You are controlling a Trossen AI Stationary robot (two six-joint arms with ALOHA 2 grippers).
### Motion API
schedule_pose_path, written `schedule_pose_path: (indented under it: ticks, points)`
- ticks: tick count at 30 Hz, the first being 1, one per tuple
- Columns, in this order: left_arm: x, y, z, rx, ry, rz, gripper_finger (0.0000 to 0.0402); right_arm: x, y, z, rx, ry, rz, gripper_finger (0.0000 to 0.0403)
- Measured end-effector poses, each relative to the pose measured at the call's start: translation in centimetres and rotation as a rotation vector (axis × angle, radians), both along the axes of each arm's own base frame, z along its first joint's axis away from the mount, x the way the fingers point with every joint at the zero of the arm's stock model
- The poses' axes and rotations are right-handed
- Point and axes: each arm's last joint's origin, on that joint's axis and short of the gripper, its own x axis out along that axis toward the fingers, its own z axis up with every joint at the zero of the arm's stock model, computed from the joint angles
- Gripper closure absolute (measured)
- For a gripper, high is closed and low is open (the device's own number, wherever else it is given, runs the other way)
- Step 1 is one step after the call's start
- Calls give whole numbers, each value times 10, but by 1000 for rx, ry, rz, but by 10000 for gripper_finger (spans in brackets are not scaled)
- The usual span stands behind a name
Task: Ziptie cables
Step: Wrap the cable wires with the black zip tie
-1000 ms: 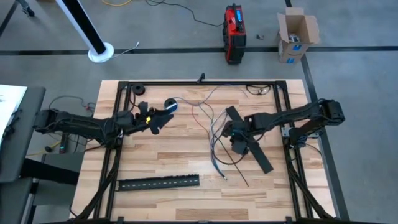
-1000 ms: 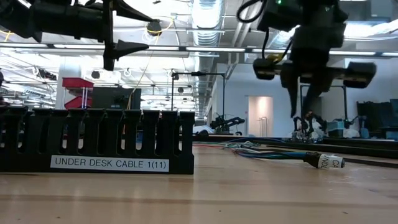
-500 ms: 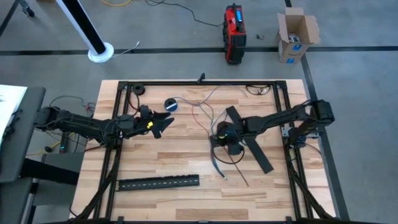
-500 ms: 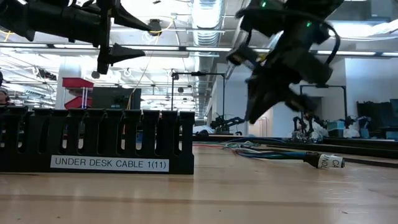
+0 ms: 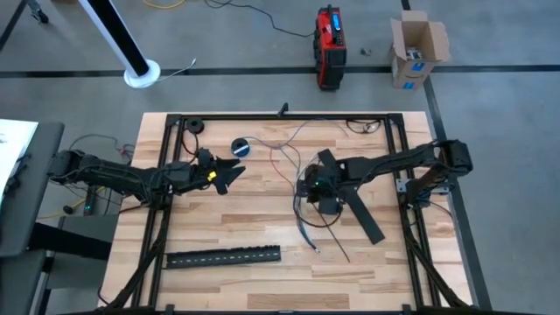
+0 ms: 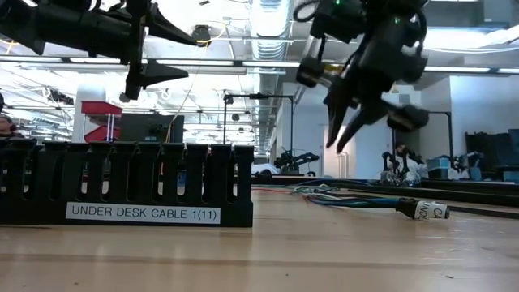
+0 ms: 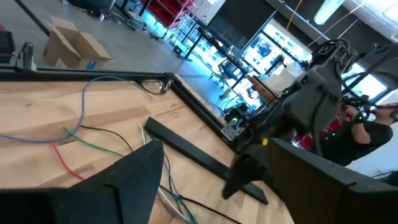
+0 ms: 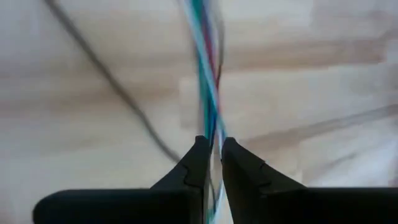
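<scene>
hovering right gripper (image 8: 212,163), fingers nearly closed around the cables (image 8: 207,81).

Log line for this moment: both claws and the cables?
right claw: fingers narrowly apart, straddling the cables, above table | left claw: open, empty, raised near tape roll | cables: loose, unbundled

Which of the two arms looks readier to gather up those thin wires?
The right pincer hangs directly over the cables, fingers nearly closed around some strands. The left pincer hovers open, off to the side.
</scene>
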Motion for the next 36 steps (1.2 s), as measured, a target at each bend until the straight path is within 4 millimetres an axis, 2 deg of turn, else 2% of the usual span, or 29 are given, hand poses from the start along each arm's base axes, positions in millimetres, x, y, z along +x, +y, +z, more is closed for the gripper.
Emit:
schedule_pose_path:
  ticks: [2, 3, 7, 8, 10, 13, 19, 27, 33, 36]
  points:
    - [0, 0, -1, -1, 11, 0, 125, -3, -2, -1, 69, 38, -51, 360]
    - [0, 0, -1, -6, 11, 0, 125, -4, -4, -3, 121, 66, -131, 356]
    - [0, 0, -1, -48, -7, 3, 125, -1, -18, -7, 444, 161, -764, 341]
    - [0, 0, -1, -50, -8, 3, 125, -1, -22, -8, 520, 187, -873, 339]
    - [0, 0, -1, -52, -9, 3, 125, -3, -30, -9, 637, 239, -1038, 335]
    - [0, 0, -1, -52, -9, 12, 125, 0, -41, -6, 751, 216, -1195, 331]
    - [0, 1, -1, -50, -15, 42, 125, -2, -47, -8, 853, 262, -1413, 298]
    - [0, 1, -1, -76, -28, 44, 125, -3, -40, -19, 880, 330, -1580, 231]
    - [0, 1, -1, -94, -32, 44, 125, 4, -38, -32, 816, 250, -1695, 232]
    - [-1, 1, -1, -95, -37, 44, 125, 6, -35, -42, 801, 272, -1739, 240]
